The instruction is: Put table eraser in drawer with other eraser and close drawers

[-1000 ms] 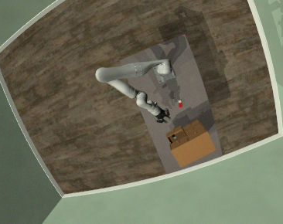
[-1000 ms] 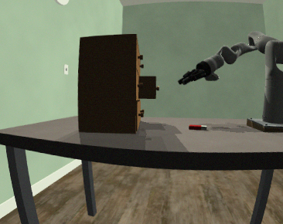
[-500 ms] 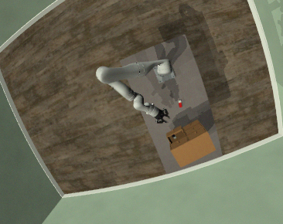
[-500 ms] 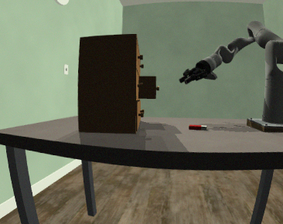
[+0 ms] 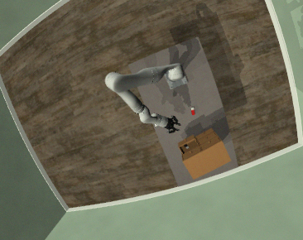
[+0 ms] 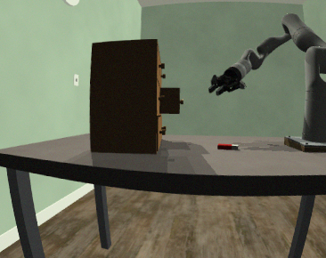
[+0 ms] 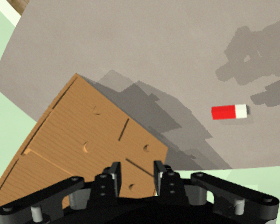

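Observation:
The red eraser with a white end (image 5: 193, 111) (image 6: 227, 146) (image 7: 229, 112) lies flat on the grey table (image 5: 209, 74) (image 6: 258, 162) (image 7: 157, 16), between the arm's base and the chest. The small wooden chest (image 5: 211, 159) (image 6: 122, 95) stands near the table's end. One middle drawer (image 5: 189, 146) (image 6: 170, 100) is pulled out a short way; dark shapes show inside it from above. The other drawers look pushed in. My gripper (image 5: 176, 126) (image 6: 215, 89) (image 7: 137, 171) hovers in the air in front of the chest, level with its upper part, fingers partly apart with nothing between them.
The arm's base plate (image 5: 176, 81) (image 6: 309, 143) sits on the table at the far end from the chest. The table edge runs close behind the chest. Wooden floor (image 5: 74, 103) surrounds the table.

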Controlling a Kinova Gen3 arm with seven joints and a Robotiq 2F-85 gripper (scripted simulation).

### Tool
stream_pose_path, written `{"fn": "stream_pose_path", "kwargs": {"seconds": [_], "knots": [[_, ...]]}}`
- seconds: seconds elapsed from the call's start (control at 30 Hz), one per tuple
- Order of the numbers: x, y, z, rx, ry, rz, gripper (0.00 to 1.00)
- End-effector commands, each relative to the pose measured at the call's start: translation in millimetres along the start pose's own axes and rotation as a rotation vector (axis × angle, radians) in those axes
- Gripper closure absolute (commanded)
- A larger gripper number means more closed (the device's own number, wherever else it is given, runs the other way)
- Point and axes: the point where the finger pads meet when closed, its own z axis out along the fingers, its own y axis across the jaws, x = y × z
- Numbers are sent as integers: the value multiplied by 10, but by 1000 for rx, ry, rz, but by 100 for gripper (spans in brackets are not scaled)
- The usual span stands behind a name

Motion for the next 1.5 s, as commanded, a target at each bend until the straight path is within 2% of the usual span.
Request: {"fn": "stream_pose_path", "kwargs": {"seconds": [0.0, 0.23, 0.3, 0.57, 0.8, 0.87, 1.37, 1.43, 1.47], "knots": [[-19, -58, -21, -29, 14, -64, 67], [-54, -46, -97, -132, 17, -242, 67], [-54, -46, -97, -132, 17, -242, 67], [-100, -30, -197, -268, 21, -476, 67], [-145, -15, -295, -402, 25, -708, 67], [-145, -15, -295, -402, 25, -708, 67], [-254, 23, -531, -724, 35, -1264, 67], [-254, 23, -531, -724, 35, -1264, 67], [-260, 25, -545, -743, 35, -1297, 67]]}}
